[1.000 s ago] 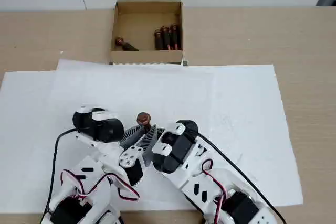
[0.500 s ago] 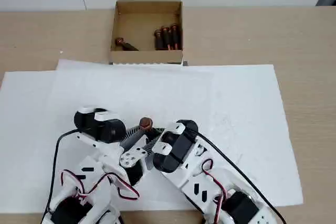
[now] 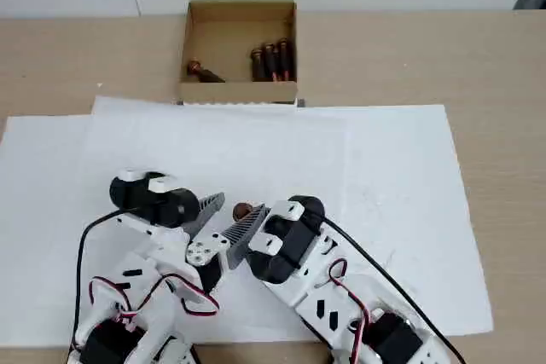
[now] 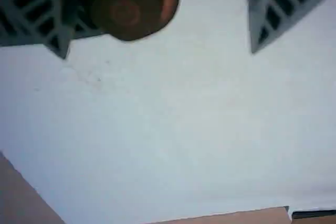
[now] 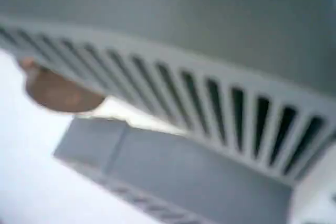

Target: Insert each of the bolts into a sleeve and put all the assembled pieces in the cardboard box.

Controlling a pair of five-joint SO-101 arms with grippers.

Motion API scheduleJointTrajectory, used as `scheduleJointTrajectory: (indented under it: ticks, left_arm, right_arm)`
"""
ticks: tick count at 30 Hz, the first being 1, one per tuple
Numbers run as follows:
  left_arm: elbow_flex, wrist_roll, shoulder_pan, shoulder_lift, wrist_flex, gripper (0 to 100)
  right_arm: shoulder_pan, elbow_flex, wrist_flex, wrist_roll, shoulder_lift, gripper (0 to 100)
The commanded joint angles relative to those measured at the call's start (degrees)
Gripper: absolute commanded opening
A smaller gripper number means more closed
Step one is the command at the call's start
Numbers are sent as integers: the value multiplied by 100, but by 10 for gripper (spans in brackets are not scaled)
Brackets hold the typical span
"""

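**Bolt** (image 3: 242, 210): sits at lower centre of the high view, over the white paper sheet (image 3: 384, 168), where the two arms meet. Its head is a smooth, copper-brown metal dome. The shank is hidden, so I cannot tell whether a sleeve is fitted.

**Left gripper** (image 4: 157, 50): its fingers (image 3: 212, 205) are spread wide and grip nothing. In the high view one finger lies to the left of the bolt head and the ribbed one lies just below and right of it, so the head stands in the gap between them. The left wrist view meets the head end-on, close beside one finger. From that I judge the long axis runs roughly along this gripper's line of sight.

**Right gripper** (image 5: 105, 109): its grey ribbed plastic jaws appear closed on the bolt, with the head protruding past their tips.

**Cardboard box** (image 3: 239, 91): sits at upper centre of the high view, straight up-frame from the bolt and well apart from it. It is open-topped with plain brown walls. Three assembled pieces (image 3: 273, 61) lie side by side at its right, and a fourth piece (image 3: 203, 72) lies at its left.

**Coming move:** the right arm holds the part, so it is the nearer arm for the carry up-frame to the box. The left fingers flank the head and need to stay clear. Smooth metal between hard ribbed plastic may pivot in the grip.
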Motion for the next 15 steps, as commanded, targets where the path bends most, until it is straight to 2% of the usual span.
scheduleJointTrajectory:
  ticks: [1, 4, 7, 8, 11, 15]
  left_arm:
    - [-532, -9, -35, -35, -9, 209]
    - [-892, -9, -44, -35, -26, 167]
    - [-1130, -9, -44, -44, -26, 21]
    - [-1182, -18, -44, -53, -26, 0]
    - [-1314, -53, -97, -53, -26, 4]
    - [-1226, -79, -765, -44, -18, 6]
  right_arm:
    - [4, -325, -127, 70, -57, 2]
    - [4, -325, -127, 70, -57, 2]
    - [4, -325, -127, 70, -57, 2]
    - [4, -325, -127, 62, -57, 2]
    - [22, -325, -119, 53, -57, 2]
    - [435, -325, 110, 44, -57, 2]
